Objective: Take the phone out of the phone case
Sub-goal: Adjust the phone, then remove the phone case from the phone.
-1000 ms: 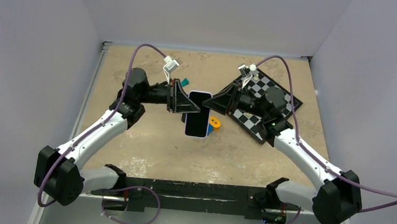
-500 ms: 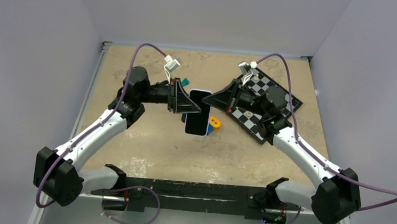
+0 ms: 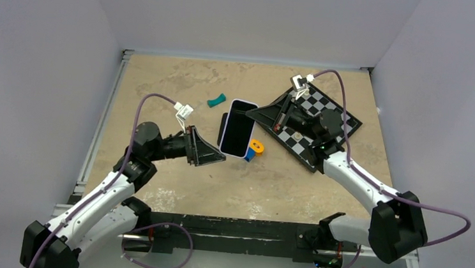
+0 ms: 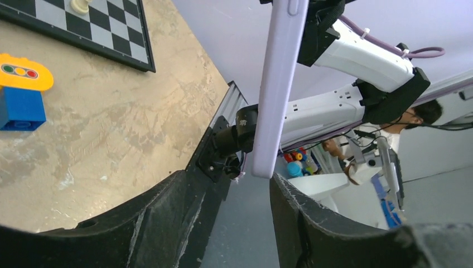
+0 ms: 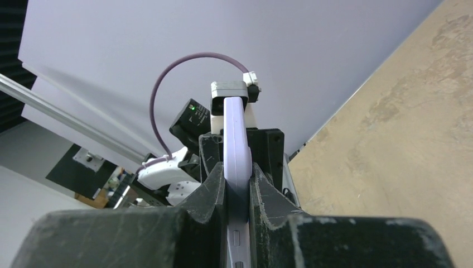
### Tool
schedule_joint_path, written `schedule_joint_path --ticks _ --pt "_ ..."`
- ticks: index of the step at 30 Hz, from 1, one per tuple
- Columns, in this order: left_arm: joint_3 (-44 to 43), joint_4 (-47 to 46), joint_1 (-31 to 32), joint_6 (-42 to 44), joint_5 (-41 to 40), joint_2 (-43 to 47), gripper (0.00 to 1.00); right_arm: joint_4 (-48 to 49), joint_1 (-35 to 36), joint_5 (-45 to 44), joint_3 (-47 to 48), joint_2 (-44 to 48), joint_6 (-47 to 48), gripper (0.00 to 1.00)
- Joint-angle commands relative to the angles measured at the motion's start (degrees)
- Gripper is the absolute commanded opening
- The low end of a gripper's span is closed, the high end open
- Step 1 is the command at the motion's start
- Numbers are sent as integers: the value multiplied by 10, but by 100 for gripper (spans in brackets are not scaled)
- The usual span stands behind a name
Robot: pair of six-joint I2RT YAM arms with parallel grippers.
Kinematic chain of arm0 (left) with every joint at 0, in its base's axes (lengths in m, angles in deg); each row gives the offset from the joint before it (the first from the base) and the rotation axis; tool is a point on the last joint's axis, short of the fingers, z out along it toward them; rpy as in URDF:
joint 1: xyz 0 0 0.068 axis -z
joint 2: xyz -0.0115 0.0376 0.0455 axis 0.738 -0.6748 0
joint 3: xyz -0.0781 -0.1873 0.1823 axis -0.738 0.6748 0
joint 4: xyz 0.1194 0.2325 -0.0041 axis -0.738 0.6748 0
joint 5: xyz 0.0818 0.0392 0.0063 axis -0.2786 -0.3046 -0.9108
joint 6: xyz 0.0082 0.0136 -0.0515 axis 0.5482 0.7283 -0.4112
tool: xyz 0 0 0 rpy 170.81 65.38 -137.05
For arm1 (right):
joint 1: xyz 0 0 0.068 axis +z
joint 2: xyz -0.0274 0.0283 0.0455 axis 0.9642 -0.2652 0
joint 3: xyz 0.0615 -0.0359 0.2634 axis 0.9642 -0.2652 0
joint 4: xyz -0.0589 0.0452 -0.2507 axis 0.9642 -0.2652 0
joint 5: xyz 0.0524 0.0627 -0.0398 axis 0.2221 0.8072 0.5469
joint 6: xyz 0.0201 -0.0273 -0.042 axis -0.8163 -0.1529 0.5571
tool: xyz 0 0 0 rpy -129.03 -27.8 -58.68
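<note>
The right gripper [image 3: 254, 113] has the phone [image 3: 238, 127] held up in the air, over the middle of the surface [image 3: 173, 186] and a bit toward the far edge. Its jaws are clamped on the phone's far-right corner. The phone sits inside its phone case [image 3: 231, 103], a pale lavender one with rounded corners. The black screen faces up and only a thin lavender rim shows around it.

From the left wrist camera you get it edge-on [image 4: 277, 95]: a slim lavender slab with a long side button near the top. In the right wrist view the opposite edge [image 5: 237, 139] is squeezed tight between the two black fingers [image 5: 215, 190].

The left gripper [image 3: 219, 159] is off to the near-left of the phone, not touching it, with its jaws apart and nothing in them.

Down on the surface there's an orange-and-blue toy block [image 3: 254, 149] just beside the phone's near end. A small teal piece [image 3: 216, 99] lies toward the far edge, and a chessboard [image 3: 325, 131] sits by the far-right corner.
</note>
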Motion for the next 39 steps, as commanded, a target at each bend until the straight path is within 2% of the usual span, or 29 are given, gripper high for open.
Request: schedule_joint_path --ticks 1,4,8,10,12,13,14,19,20,23,24,27,30,31,32,33,34,36,39 --pt "-13 -77 3 -45 -8 -13 61 123 3 -11 -8 -9 -59 0" --pt "-25 -122 5 -69 3 -43 58 123 9 -22 -22 -3 -52 0" --pt "-28 -168 8 -98 4 -73 42 103 19 -32 -28 9 -36 0" --pt "-31 -175 10 -102 2 -82 29 97 25 -32 -26 10 -29 0" --pt "-36 -178 12 -103 4 -87 11 95 30 -31 -26 10 -23 0" --pt "-37 -177 13 -103 4 -87 4 93 33 -29 -26 10 -18 3" --pt "-38 -176 13 -103 3 -83 0 91 35 -25 -25 9 -13 10" --pt "-50 -160 12 -99 0 -63 0 83 54 -4 -27 1 7 47" --pt "-51 -159 13 -99 1 -61 0 83 57 -4 -30 0 8 52" --pt "-56 -154 13 -97 4 -59 0 83 64 -7 -34 -6 9 53" --pt "-58 -151 13 -95 5 -59 0 86 65 -7 -34 -9 7 51" --pt "-62 -142 13 -90 8 -59 0 110 69 -3 -32 -21 -8 31" --pt "-67 -121 13 -81 9 -54 0 141 70 4 -29 -36 -32 0" --pt "-69 -108 13 -75 10 -52 1 152 70 4 -30 -39 -43 0" --pt "-71 -91 13 -68 10 -48 12 165 69 1 -33 -41 -54 0" --pt "-69 -79 13 -63 10 -40 33 174 68 -3 -35 -42 -62 0" --pt "-64 -71 13 -59 8 -31 44 178 66 -4 -34 -42 -68 0" --pt "-54 -53 13 -47 5 -10 51 178 61 1 -28 -42 -76 0" --pt "-45 -18 12 -26 3 14 51 192 53 9 -24 -43 -96 0"
